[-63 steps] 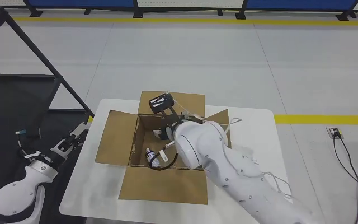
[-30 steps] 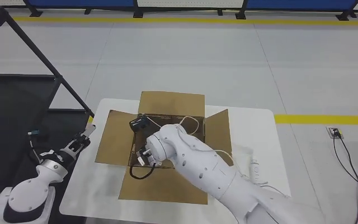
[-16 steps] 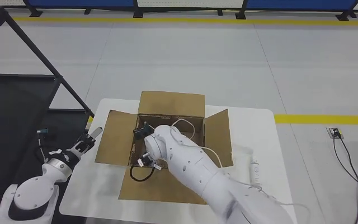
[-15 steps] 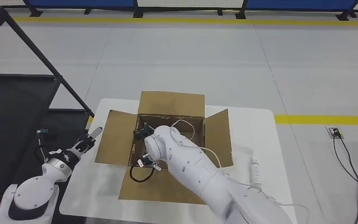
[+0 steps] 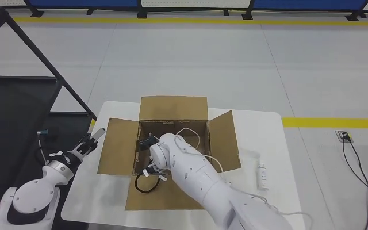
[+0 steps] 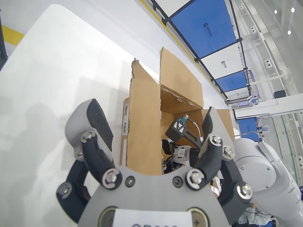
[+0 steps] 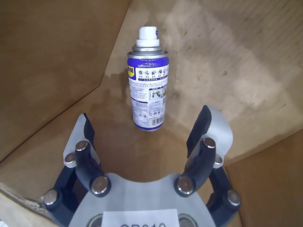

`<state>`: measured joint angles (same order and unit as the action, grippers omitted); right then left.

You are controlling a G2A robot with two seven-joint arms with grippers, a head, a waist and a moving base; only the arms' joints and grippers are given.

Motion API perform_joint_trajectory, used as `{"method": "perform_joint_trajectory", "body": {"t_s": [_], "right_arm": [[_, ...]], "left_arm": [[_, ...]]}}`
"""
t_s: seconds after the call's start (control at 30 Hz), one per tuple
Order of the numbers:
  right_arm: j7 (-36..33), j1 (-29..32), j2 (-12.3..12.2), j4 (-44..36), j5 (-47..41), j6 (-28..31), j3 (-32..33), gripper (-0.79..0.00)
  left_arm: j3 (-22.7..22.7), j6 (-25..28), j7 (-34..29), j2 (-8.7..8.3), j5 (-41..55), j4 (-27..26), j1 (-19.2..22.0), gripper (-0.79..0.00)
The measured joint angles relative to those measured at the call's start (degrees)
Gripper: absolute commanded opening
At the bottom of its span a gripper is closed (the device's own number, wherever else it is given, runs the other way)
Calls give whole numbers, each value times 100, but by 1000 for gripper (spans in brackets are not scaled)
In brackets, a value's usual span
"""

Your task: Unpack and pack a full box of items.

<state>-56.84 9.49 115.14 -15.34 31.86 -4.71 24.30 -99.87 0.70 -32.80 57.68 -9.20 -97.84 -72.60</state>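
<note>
Top view is showing the white table (image 5: 259,132) standing on a pale grey floor (image 5: 230,57), with a yellow line (image 5: 325,122) running along the floor beside it and blue panels (image 5: 80,3) lining the room's far edge. The cardboard box (image 5: 172,109) is sitting on the table with its flaps spread outward. A small white bottle (image 5: 262,175) is lying on the bare tabletop, well apart from the box. I am holding my right gripper (image 7: 145,116) wide open inside the box, where the blue spray can (image 7: 148,81) is resting on the brown cardboard bottom just ahead of my fingertips (image 7: 204,119), ungripped. My left gripper (image 6: 151,109) is hanging wide open and empty near the table's edge, facing the box.
</note>
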Motion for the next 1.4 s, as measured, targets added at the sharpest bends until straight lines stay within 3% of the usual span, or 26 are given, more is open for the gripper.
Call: {"method": "perform_joint_trajectory", "body": {"t_s": [0.33,0.47,0.53,0.7,0.9,1.13,1.4], "right_arm": [[514,178,-11,157,-9,-31,-32,0],[514,180,-17,236,-58,63,-16,-212],[532,169,-20,282,-73,53,-6,-363],[591,126,-25,339,-61,-50,3,-440],[578,36,-37,404,-97,-28,59,-591],[559,-60,-50,517,-100,-89,125,-628],[374,-299,-92,749,-39,-310,206,-597]], "left_arm": [[-63,36,58,-8,126,16,-1,0],[-87,38,44,-14,157,29,-1,0],[-93,41,45,-17,163,33,6,0],[-99,51,60,-23,165,42,20,0],[-87,59,73,-30,151,52,38,0],[-61,60,86,-35,144,57,60,0],[-49,45,88,-44,129,61,79,0]]}}
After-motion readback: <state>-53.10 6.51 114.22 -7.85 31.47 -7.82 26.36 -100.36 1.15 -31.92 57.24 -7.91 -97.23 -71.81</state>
